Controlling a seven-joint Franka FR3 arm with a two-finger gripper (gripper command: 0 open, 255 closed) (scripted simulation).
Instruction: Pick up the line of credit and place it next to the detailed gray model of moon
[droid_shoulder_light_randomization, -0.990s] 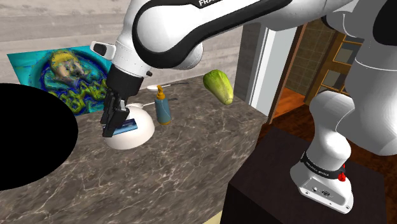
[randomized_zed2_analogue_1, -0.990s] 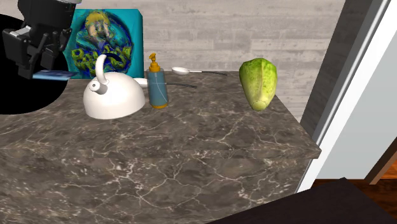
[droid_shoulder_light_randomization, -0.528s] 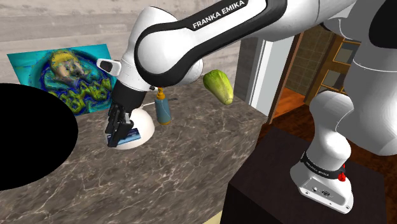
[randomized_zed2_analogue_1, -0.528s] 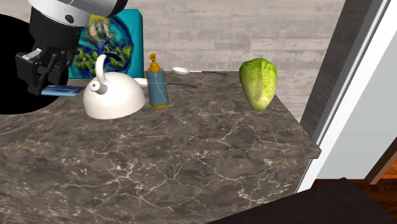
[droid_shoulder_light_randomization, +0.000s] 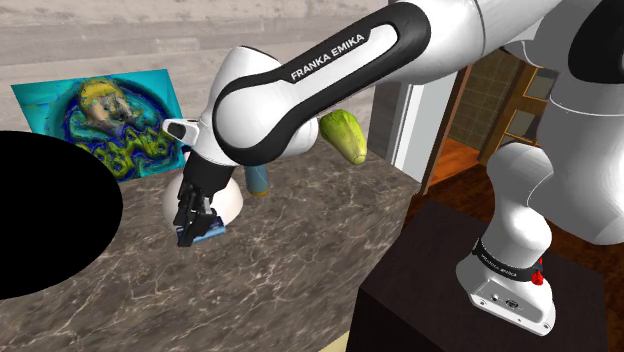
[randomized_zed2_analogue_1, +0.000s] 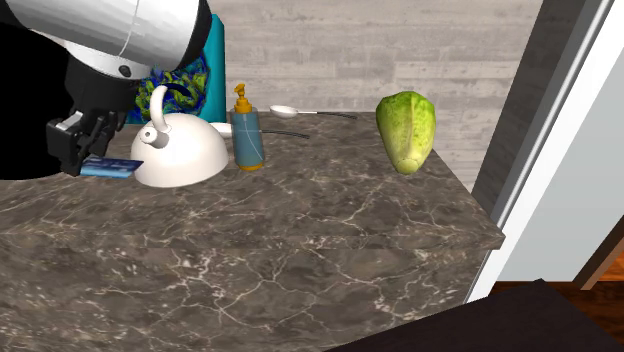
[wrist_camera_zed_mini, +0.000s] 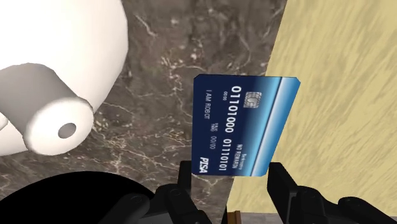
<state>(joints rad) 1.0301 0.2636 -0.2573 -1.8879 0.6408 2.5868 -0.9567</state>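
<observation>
One blue bank card (wrist_camera_zed_mini: 245, 124) is clamped by its short end between the two fingers of the tool (wrist_camera_zed_mini: 235, 183). It hangs low over the marble desk (droid_shoulder_light_randomization: 290, 270), just beside the white kettle (randomized_zed2_analogue_1: 185, 150). The carry looks nearly done, and I take the big black round shape (droid_shoulder_light_randomization: 50, 215) close by to be the moon. The next move calls for lowering the card flat, then letting go. Its long axis runs straight out from the fingers, nearly level, with the free end toward the kettle.
</observation>
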